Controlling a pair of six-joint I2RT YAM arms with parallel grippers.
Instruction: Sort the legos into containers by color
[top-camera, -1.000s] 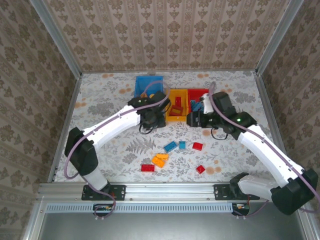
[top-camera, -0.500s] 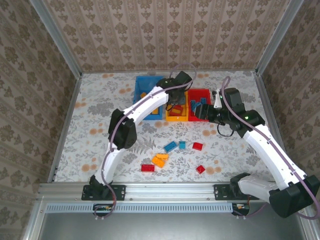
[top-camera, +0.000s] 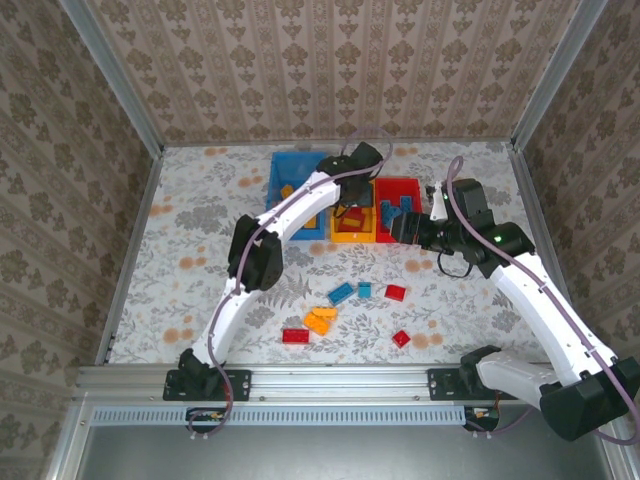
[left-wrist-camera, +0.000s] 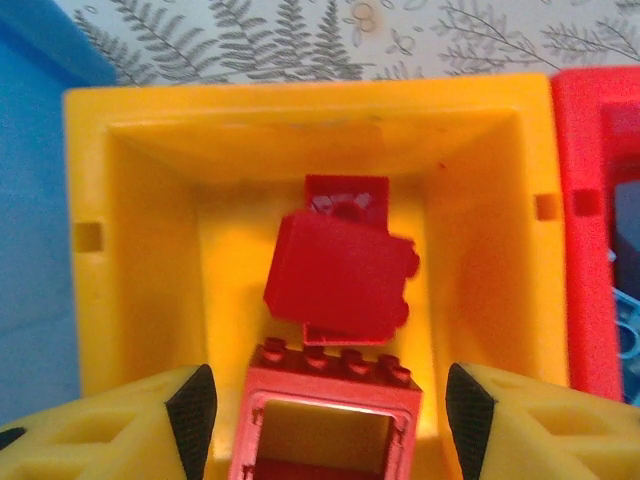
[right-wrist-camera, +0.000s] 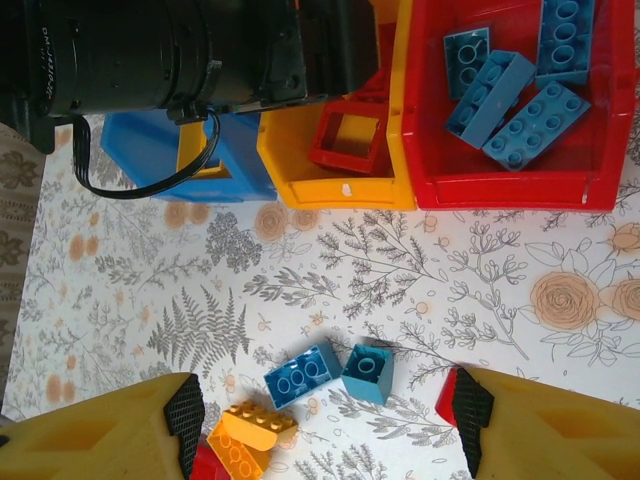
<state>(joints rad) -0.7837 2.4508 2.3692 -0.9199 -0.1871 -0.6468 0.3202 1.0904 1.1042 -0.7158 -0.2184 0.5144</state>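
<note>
A: What lies nearest?

B: Low in the overhead view, loose on the table (top-camera: 200, 250), are a flat red brick (top-camera: 295, 335), an orange brick (top-camera: 320, 320) and a small red brick (top-camera: 401, 338). Just beyond them are a blue brick (top-camera: 342, 293), a blue cube (top-camera: 365, 289) and a red plate (top-camera: 396, 292).

A: And the right gripper?

B: The right gripper (right-wrist-camera: 327, 415) hangs beyond those with its fingers wide apart and nothing between them. The two blue ones sit at lower centre of its own view.

A: The left?

B: The left gripper (left-wrist-camera: 330, 405) is over the yellow bin (left-wrist-camera: 100, 300), jaws apart, gripping nothing. A red frame brick (left-wrist-camera: 325, 430) and a red block (left-wrist-camera: 340, 275) lie within its walls.

A: So colours don't match bins?

B: No. Reds go in yellow, blue pieces (right-wrist-camera: 510, 90) in the red bin (right-wrist-camera: 505, 195) at upper right, and an orange frame (right-wrist-camera: 200, 150) in the blue bin (right-wrist-camera: 235, 165) at upper left. Keep to that scheme.

A: Best way on?

B: I'd bring the right arm over and down on one blue brick, with a finger on each of two opposite sides and clear of its close neighbour. Then lift it above the red bin's near wall before letting go.
</note>
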